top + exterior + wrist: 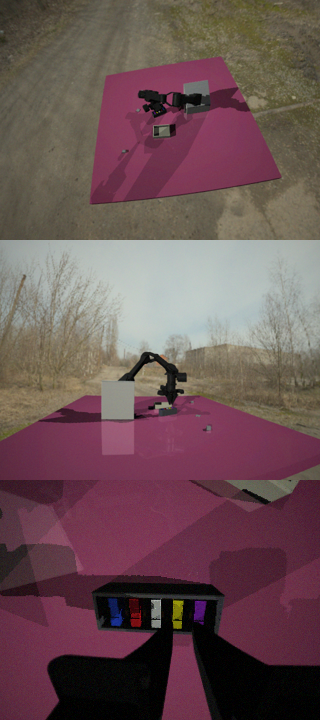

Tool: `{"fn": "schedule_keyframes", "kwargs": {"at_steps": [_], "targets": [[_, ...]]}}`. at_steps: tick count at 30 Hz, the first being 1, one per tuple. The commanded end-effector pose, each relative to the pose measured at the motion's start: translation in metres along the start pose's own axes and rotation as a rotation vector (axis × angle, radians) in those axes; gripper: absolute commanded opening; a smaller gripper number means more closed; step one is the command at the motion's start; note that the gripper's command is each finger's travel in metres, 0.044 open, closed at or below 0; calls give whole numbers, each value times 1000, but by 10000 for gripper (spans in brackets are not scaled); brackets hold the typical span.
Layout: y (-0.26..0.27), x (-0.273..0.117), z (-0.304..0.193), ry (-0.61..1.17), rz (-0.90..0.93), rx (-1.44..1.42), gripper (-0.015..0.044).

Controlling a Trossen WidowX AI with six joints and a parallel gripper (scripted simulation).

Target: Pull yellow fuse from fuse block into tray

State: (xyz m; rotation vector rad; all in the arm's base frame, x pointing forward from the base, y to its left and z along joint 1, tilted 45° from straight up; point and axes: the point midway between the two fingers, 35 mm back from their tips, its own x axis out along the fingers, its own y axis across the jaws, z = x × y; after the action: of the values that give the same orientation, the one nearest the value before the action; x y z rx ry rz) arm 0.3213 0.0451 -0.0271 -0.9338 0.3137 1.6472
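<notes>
The fuse block (159, 114) (168, 412) (96, 611) is a dark box. The yellow fuse (178, 611) stands in it, between the white fuse (156, 610) and the purple fuse (199, 610). My gripper (170, 404) (182, 627) points down just above the block, open by a narrow gap with nothing in it. In the wrist view the yellow fuse shows just beyond that gap; the right fingertip overlaps the purple fuse's near end. Exact height is hard to tell. The fingertips are hidden in the top view. The pale tray (162, 137) (161, 406) (281, 487) stands beside the block.
The red fuse (134, 612) and blue fuse (115, 612) fill the block's other side. A large grey box (197, 87) (117, 400) stands near the arm's base. Small grey pieces (138, 110) (124, 151) (208, 428) (197, 415) lie on the magenta table top (219, 155) (77, 441).
</notes>
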Motion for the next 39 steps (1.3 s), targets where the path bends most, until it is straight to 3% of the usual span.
{"fn": "schedule_keyframes", "kwargs": {"at_steps": [1,39], "targets": [[3,6,-1,-5,4,10,74],[3,28,-1,-7,3,10,74]]}}
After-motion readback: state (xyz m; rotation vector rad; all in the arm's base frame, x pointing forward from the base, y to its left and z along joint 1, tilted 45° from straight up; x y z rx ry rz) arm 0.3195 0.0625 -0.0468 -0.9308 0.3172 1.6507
